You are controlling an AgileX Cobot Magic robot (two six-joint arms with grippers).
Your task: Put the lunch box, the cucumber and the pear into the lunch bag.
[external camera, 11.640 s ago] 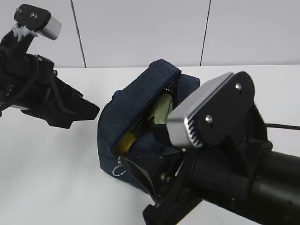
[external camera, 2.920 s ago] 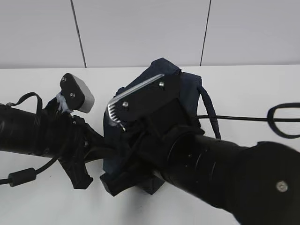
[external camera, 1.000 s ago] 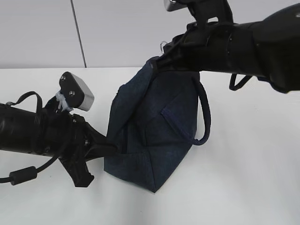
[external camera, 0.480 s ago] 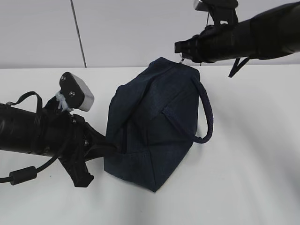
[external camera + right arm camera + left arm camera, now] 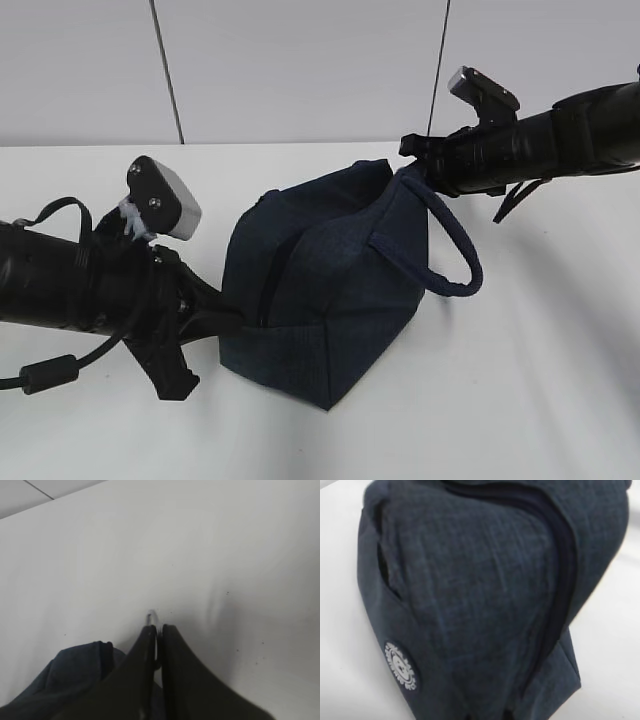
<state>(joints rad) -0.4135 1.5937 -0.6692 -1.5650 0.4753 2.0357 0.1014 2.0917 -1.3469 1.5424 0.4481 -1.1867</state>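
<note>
Lunch bag [image 5: 320,290] sat zipped on white surface [image 5: 540,380], center. Left hand [image 5: 238,322] pinched bag's lower-left edge. Right hand [image 5: 156,636] was clamped on metal ring pull [image 5: 149,616] at bag's top-right corner.

Centre of table: I see the lunch bag [image 5: 325,290] sitting here, the one bulky obstacle, its zip line closed.
Bag's left flank: my left gripper [image 5: 235,322] and its arm press against it; no passage there.
Bag's far top corner: my right gripper [image 5: 412,150] sits pinched at this corner, a metal ring pull [image 5: 151,616] between its tips.
Right of bag: the strap handle [image 5: 452,255] loops outward over the table [image 5: 540,380].
Front and right: I see bare tabletop, open for approach.
</note>
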